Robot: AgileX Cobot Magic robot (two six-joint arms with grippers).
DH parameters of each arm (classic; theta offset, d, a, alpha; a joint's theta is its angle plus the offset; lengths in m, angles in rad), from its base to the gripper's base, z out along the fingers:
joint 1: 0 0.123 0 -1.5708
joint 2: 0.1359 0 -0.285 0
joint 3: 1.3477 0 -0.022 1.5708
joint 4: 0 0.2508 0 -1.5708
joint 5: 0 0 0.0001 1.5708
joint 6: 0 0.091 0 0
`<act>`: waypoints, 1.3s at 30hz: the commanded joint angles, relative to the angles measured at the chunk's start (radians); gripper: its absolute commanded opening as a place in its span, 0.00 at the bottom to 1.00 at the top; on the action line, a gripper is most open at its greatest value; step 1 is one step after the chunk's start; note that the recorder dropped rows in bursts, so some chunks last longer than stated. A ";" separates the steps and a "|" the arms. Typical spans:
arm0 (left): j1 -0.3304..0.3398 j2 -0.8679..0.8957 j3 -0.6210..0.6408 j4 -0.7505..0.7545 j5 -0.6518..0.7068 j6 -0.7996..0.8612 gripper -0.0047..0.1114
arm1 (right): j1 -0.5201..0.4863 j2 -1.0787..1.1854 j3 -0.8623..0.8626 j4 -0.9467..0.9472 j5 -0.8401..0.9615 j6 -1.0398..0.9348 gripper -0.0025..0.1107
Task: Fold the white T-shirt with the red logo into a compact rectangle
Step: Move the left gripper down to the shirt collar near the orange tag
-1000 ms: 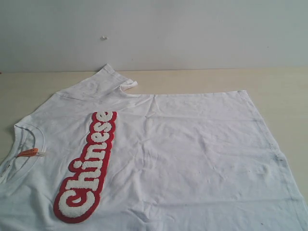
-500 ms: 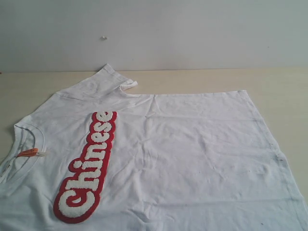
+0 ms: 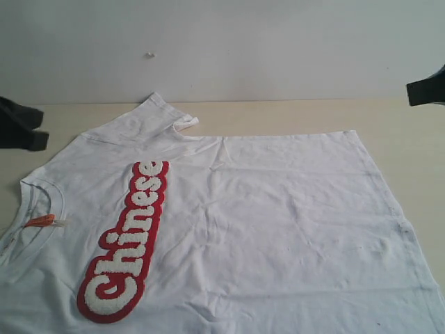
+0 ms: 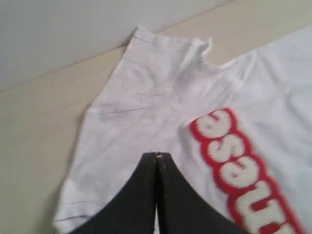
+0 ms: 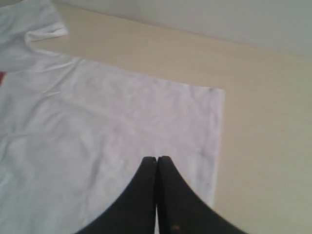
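Observation:
The white T-shirt (image 3: pixel 278 223) lies spread flat on the table, neck to the left with an orange neck tag (image 3: pixel 40 220), hem to the right. The red logo (image 3: pixel 126 240) runs along its chest, also in the left wrist view (image 4: pixel 239 165). My left gripper (image 3: pixel 24 129) enters at the left edge, shut and empty, hovering above the shoulder and sleeve area (image 4: pixel 157 156). My right gripper (image 3: pixel 425 89) enters at the upper right edge, shut and empty, above the shirt's hem corner (image 5: pixel 157 159). The shirt (image 5: pixel 97 126) shows under it.
The beige table (image 3: pixel 403 132) runs past the shirt at the back and right. A pale wall (image 3: pixel 278 49) stands behind the table. One sleeve (image 3: pixel 156 115) points toward the wall, its cuff a little curled.
Both grippers have come into the exterior view, the left at the left edge and the right at the upper right. The shirt has not moved.

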 commanded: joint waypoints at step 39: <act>-0.150 0.358 -0.211 -1.443 0.838 2.581 0.93 | -0.005 0.056 -0.037 0.295 0.085 -0.369 0.02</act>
